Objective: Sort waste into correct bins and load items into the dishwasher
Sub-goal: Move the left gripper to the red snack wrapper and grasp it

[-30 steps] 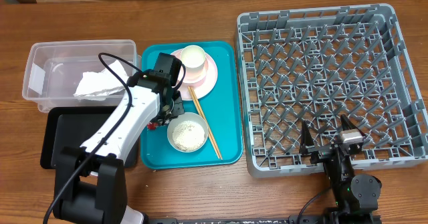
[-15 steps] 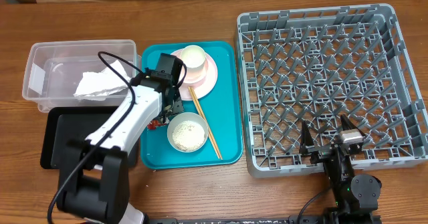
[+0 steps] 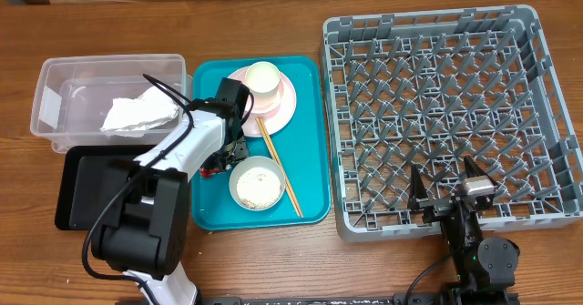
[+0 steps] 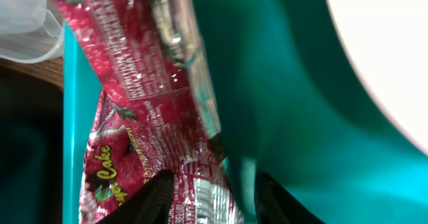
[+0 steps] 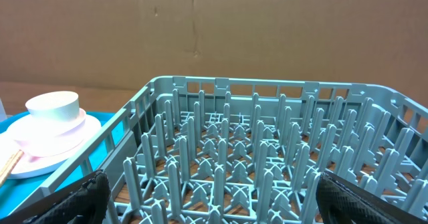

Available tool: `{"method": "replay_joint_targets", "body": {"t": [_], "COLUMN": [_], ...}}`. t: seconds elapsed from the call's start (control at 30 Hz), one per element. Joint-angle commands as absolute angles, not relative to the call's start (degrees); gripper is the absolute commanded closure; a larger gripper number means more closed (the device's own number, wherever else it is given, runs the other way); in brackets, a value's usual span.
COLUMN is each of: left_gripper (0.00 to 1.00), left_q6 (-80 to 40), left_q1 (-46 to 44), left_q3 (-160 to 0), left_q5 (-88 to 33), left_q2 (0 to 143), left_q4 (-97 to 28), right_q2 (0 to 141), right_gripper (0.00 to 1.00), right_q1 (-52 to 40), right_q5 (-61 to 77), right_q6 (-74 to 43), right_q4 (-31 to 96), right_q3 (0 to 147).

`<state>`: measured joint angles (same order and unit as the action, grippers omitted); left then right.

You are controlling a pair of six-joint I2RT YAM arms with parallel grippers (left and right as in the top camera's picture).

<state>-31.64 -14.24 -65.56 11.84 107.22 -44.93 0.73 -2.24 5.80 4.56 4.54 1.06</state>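
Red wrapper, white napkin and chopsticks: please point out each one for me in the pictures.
red wrapper (image 4: 127,110), left wrist view, on its printed red middle.
white napkin (image 3: 137,114), overhead view, on the centre of the crumpled paper.
chopsticks (image 3: 271,150), overhead view, on the upper half of the sticks.

Wooden table (image 3: 273,255), cardboard backdrop (image 5: 214,30)

Grey rack (image 5: 267,150) ahead; left, a cream cup (image 5: 53,105) on what seems a pink plate (image 5: 40,150).

On the wooden table (image 3: 273,259) — clear tub (image 3: 41,105), black tray (image 3: 68,196), teal tray (image 3: 310,159), grey dish rack (image 3: 332,114).
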Motion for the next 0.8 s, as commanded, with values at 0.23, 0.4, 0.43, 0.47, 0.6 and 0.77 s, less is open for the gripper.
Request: {"method": "replay_joint_targets", "body": {"t": [0.23, 0.4, 0.43, 0.47, 0.6, 0.77], "left_gripper": [0.69, 0.85, 0.92, 0.96, 0.96, 0.96], "left_q6": [-32.6, -32.6, -32.6, -32.6, -32.5, -31.4], "left_q1": [-14.0, -14.0, -14.0, -14.0, -14.0, -14.0], "left_q3": [-65.0, -65.0, -65.0, -65.0, -65.1, -68.5], "left_q5": [9.7, 7.8, 7.6, 7.6, 7.6, 7.4], "left_q2": [109.3, 109.3, 109.3, 109.3, 109.2, 108.2], "left_q4": [-44.0, -43.5, -43.4, -43.4, -43.5, -46.1], "right_q2": [0.2, 0.2, 0.2, 0.2, 0.2, 0.2], "right_gripper": [0.0, 0.0, 0.0, 0.0, 0.0, 0.0], "right_q1": [-2.0, -2.0, -2.0, -2.0, -2.0, -2.0], "right_q5": [6.1, 6.1, 6.1, 6.1, 6.1, 6.1], "right_q6": [4.7, 4.7, 4.7, 4.7, 4.8, 4.7], "right_q4": [4.2, 4.3, 4.3, 4.3, 4.3, 4.3], "right_q3": [0.4, 0.4, 0.4, 0.4, 0.4, 0.4]}}
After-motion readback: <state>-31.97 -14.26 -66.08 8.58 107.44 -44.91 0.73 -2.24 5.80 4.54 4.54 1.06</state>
